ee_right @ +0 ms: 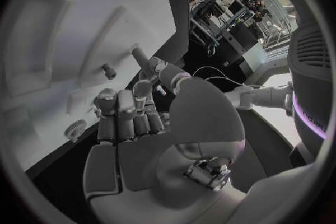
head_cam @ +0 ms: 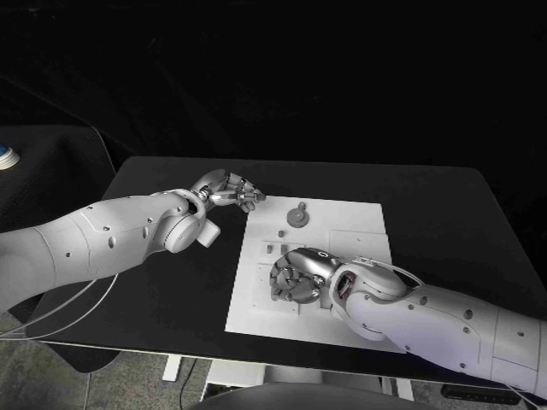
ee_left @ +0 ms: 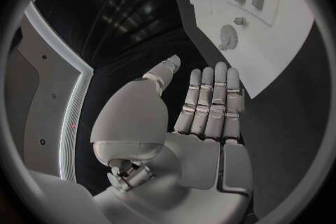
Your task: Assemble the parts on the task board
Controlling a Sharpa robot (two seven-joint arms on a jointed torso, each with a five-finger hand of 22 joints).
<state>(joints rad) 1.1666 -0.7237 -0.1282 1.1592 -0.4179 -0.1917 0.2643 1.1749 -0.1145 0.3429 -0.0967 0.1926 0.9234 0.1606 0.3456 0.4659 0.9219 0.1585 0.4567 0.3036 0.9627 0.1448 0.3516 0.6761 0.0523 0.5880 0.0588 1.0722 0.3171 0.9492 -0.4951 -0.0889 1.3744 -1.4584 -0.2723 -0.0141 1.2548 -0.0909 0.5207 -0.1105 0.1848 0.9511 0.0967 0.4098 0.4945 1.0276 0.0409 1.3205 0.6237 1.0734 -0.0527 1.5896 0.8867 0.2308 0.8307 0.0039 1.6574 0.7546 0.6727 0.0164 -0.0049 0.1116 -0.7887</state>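
White task board (head_cam: pixel 348 222) lies mid-bench (head_cam: pixel 446 196), both silver hands at it.
Right hand (head_cam: pixel 301 275) hovers over the board's near half, fingers loosely curled and seemingly grasping a part; left hand (head_cam: pixel 228 190) sits released, fingers straight, beside the board's far left corner. A round grey part (head_cam: pixel 297 216) rests on the far half.

Robotics lab, black table (head_cam: pixel 162 256), dark drapes, equipment racks (ee_right: pixel 231 11) behind
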